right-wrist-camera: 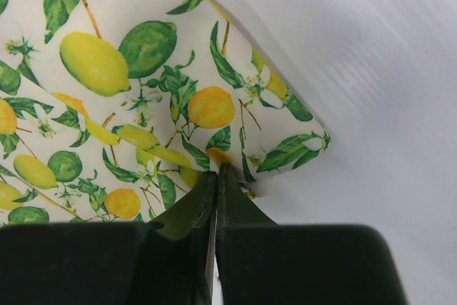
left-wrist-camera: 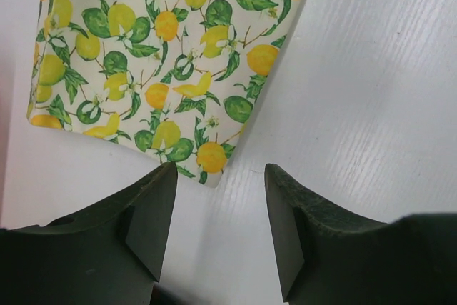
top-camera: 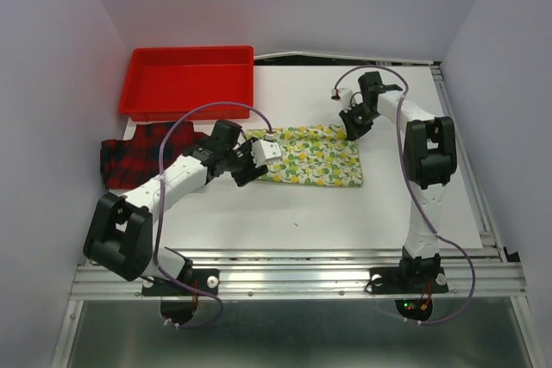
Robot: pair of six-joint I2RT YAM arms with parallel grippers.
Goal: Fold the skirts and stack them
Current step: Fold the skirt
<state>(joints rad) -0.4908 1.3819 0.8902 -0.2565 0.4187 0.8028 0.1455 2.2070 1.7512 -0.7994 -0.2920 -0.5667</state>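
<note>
White walls boxed the cell in, and the white table filled it, faint grain showing up close, with a metal rail along the near edge. The red tray sat far left. The plaid skirt lay rumpled just in front of the tray at the table's left side. The lemon skirt lay spread mid-table. The right gripper was pinched tight on the lemon skirt's far right corner, where the cloth curled. The left gripper hung spread wide over bare table, just off another corner.
</note>
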